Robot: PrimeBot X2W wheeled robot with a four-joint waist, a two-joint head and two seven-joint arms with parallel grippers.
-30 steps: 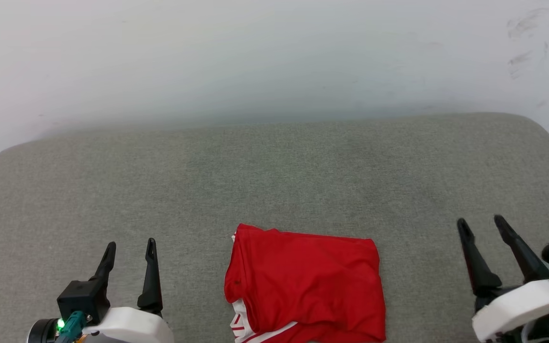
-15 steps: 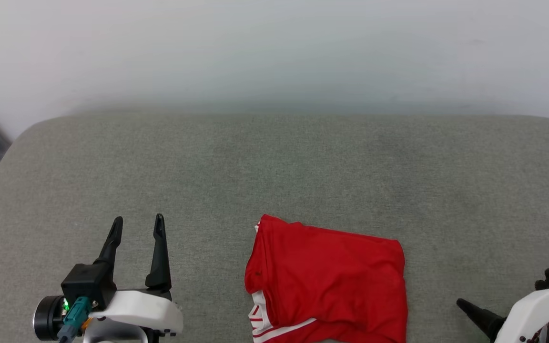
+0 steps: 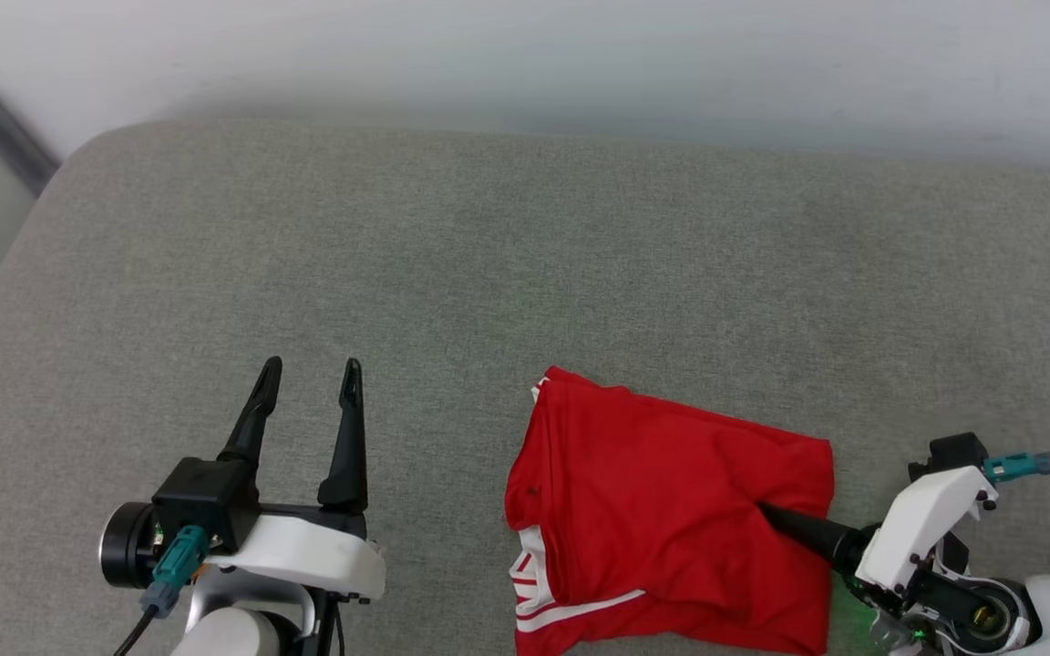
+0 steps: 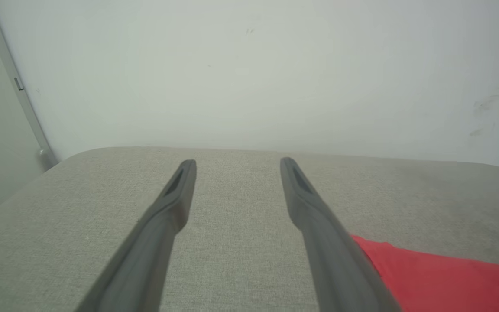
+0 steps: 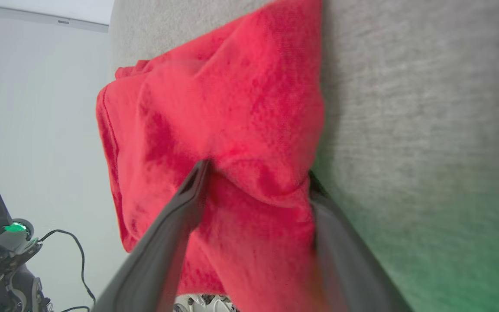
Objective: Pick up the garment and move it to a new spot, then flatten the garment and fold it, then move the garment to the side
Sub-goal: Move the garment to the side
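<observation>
Left gripper (image 3: 313,364) low at left above the grey cushion (image 3: 488,255), fingers spread and empty. Red garment (image 3: 662,492) right of centre, folded and lying on the cushion's near part, with white striped trim at its near edge. Right gripper (image 5: 257,171) at the garment's right edge, fingers spread, a bunched fold between them, unpinched.

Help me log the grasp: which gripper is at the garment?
The right gripper: its open jaws straddle the garment. The left gripper is apart, over the cushion.
</observation>
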